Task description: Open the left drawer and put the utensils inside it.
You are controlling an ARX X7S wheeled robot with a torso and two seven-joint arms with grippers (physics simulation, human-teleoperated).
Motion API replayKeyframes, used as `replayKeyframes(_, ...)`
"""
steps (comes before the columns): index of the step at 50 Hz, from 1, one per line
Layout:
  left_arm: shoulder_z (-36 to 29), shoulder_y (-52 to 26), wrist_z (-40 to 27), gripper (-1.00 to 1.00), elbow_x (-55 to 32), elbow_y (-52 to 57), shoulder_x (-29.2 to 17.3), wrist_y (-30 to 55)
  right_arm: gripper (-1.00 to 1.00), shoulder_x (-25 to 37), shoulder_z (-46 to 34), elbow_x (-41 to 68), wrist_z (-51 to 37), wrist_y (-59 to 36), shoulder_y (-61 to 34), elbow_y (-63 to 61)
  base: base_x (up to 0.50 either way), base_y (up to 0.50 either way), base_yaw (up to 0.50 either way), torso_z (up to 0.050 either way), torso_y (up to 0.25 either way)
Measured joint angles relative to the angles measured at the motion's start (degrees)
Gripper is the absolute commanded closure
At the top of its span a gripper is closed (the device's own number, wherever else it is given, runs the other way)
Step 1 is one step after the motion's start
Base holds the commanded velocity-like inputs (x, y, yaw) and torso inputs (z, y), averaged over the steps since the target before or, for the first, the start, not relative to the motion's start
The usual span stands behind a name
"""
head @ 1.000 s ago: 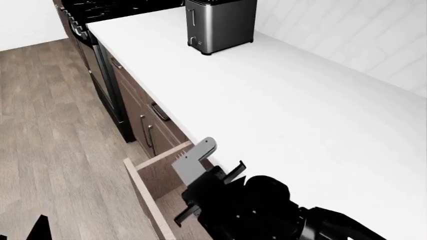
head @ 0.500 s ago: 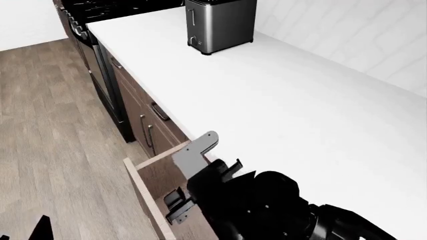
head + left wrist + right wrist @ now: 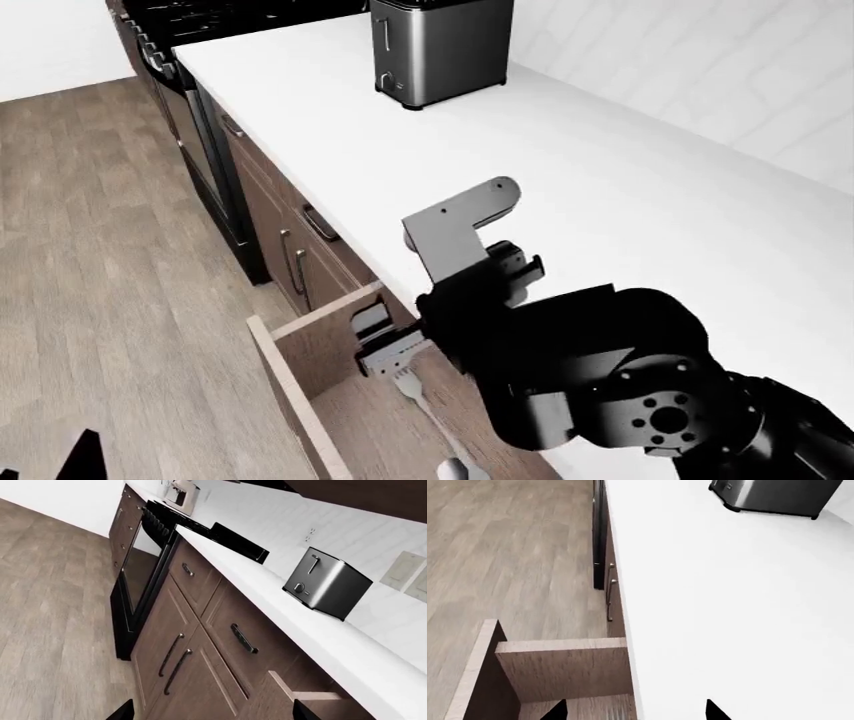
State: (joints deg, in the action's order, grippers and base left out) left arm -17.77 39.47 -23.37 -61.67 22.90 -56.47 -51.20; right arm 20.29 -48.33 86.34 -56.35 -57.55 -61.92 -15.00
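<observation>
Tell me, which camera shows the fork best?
The head view: the fork lies in the open drawer, just below the right gripper. The right wrist view shows the drawer's inside, and the left wrist view its corner; neither shows the fork.

Left drawer [image 3: 287,345] matt brown wood; fork [image 3: 424,400] shiny silver metal; countertop [image 3: 561,190] smooth white.

Head view downward; wrist views sharing toaster [image 3: 441,48].

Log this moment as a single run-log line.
left drawer: open | fork: lying inside | spatula: not visible | right gripper: over drawer edge, open, empty | left gripper: open, facing cabinets
</observation>
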Motion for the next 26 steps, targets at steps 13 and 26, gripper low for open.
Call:
replayKeyframes(13, -0.1, -0.8, -0.3, -1.00, 0.4, 0.1, 0.4, 1.1, -1.00, 3.4, 4.2, 3.6, -2.2, 1.4, -1.1, -4.8, 0.00, 0.00, 0.00, 0.000, 0.000)
replayKeyframes(26, 0.4, -0.1, -0.8, -1.00, 1.2, 0.8, 0.3, 1.2, -1.00, 6.0, 7.3, 7.2, -5.2, 2.4, -2.5, -9.5, 0.00, 0.00, 0.00, 0.000, 0.000)
